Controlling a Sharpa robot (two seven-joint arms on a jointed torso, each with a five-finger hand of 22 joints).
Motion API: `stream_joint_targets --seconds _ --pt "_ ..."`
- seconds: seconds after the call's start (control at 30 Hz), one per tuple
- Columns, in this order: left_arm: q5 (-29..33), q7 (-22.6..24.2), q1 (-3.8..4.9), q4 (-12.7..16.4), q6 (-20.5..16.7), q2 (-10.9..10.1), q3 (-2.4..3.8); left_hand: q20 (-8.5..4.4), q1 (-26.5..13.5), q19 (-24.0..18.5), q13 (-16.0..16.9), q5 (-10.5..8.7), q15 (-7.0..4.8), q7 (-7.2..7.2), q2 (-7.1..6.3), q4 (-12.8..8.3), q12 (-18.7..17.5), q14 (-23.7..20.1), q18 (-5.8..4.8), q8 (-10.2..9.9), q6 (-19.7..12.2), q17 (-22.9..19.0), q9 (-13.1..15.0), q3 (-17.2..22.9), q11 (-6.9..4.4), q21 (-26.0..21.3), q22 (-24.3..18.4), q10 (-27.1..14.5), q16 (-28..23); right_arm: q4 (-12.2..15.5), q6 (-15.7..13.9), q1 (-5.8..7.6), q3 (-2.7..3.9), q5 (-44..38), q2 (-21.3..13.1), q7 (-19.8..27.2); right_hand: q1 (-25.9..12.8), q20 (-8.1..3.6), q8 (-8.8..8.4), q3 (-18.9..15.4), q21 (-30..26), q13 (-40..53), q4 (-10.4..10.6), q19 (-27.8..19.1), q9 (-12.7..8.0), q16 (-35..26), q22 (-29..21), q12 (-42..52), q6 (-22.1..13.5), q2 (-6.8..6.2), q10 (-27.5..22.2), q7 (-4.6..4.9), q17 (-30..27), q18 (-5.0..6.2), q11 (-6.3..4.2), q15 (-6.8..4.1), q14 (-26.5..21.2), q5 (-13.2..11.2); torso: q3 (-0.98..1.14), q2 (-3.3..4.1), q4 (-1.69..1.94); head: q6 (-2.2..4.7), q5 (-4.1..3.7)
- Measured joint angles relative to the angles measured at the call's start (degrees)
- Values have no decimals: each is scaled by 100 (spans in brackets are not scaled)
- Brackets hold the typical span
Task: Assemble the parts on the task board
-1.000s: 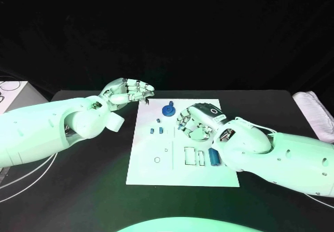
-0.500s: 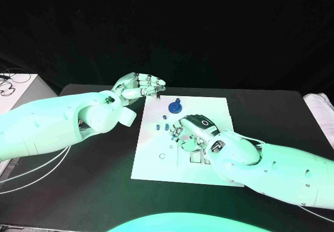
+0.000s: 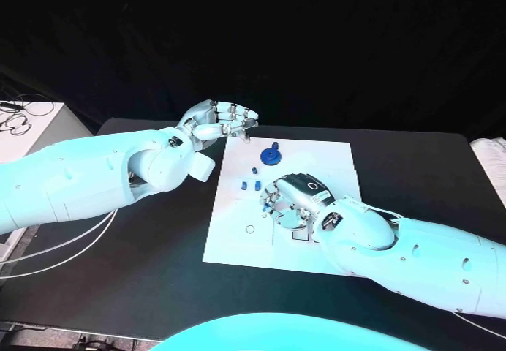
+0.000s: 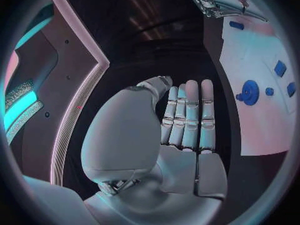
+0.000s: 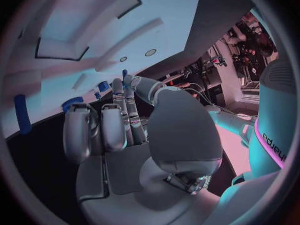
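The right hand (image 3: 293, 196) has slid over the task board (image 3: 327, 157)'s small blue parts (image 3: 248, 183), fingers curled, a small blue piece held at the fingertips; the left hand (image 3: 219, 121) stays curled, empty.

board: the white task board (image 3: 234, 241) is lying flat in the middle of the black table
gear: a round blue gear (image 3: 271, 155) is sitting near the far edge
small parts: little blue pieces (image 3: 248, 183) are lying just below it
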Motion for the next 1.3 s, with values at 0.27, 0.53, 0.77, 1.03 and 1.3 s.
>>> stream_joint_targets --seconds 0.27,0.53,0.77,1.03,1.3 --pt "17 1 1 -18 -7 2 0 0 0 0 0 0 0 0 0 0 0 0 0 0 0 0 0 0 0 0 -7 0 0 -26 93 -22 -12 -21 -2 -7 -9 0 0 11 0 -4 11 0 5 -2 -1 -1 -8 10 0 5 -4 0 0 0 0 -12 8 -1 -6 -37 22" --pt "23 1 1 -20 -6 1 0 0 0 0 1 0 0 0 0 0 0 0 0 0 0 0 0 0 0 0 -7 0 0 -52 159 -25 -16 -39 8 -17 -10 0 -4 10 0 -2 11 0 5 -2 -1 -7 2 39 0 19 -4 0 0 0 0 -9 7 0 -7 -55 25" --pt "27 1 1 -20 -4 1 0 0 0 0 -4 0 0 0 0 0 0 0 0 0 0 0 0 0 0 -26 -7 0 0 -75 202 -32 -21 -60 38 -22 -10 0 -11 10 0 3 12 0 8 -2 -2 -22 2 39 0 20 -4 0 0 0 0 4 7 3 -7 -73 26" --pt "29 -2 1 -35 -2 2 0 0 0 0 -4 0 0 0 0 0 0 0 0 0 0 0 0 0 0 -26 -6 0 0 -87 238 -49 -30 -77 58 -26 -10 0 -5 9 0 3 12 0 15 -3 -2 -31 1 39 0 20 -3 0 0 1 1 5 3 1 -6 -96 34" --pt "31 -5 2 -37 0 1 0 0 0 0 -4 0 0 0 0 0 0 0 0 0 0 0 1 0 0 -26 -6 0 0 -131 275 -67 -36 -108 88 -49 -9 0 4 8 0 1 12 0 15 -3 -3 -6 0 39 0 21 -3 0 0 1 1 3 3 -1 -5 -112 44"
